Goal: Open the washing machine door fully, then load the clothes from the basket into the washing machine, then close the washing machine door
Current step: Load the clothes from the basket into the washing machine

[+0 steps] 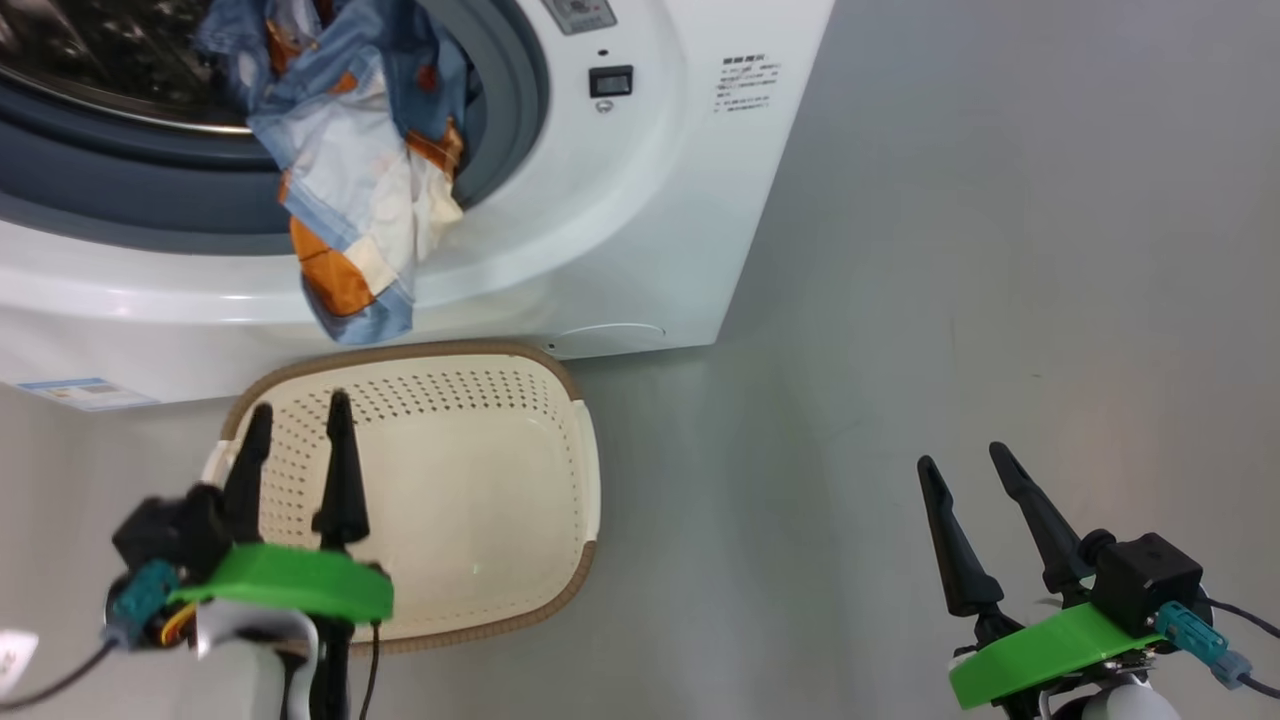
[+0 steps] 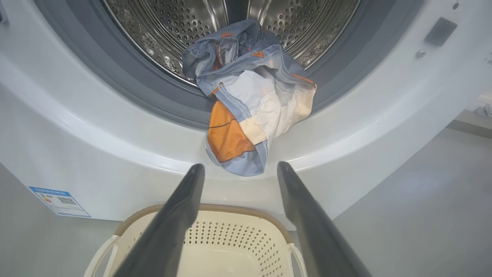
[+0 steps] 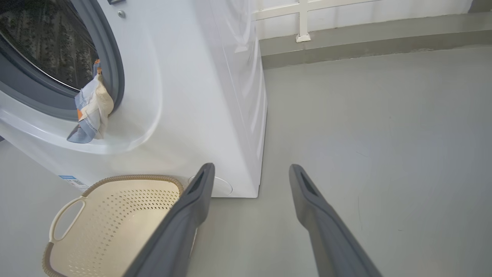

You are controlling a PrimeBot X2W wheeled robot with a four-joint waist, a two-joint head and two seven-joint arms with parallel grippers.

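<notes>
Seeing the clothes [image 1: 360, 170] spilling out over the gasket [image 1: 110, 195] of the washing machine [image 1: 650, 200], upper left of the head frame. Finding the basket [image 1: 590, 470] sitting just below, lower left. Holding both pincers spread apart: left gripper [image 1: 300, 402] hovering above the basket, right gripper [image 1: 962, 455] lower right, above the floor [image 1: 900, 300].

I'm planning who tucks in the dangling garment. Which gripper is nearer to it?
The left gripper, above the basket just below the clothes; the right gripper is off to the side over bare floor.
</notes>
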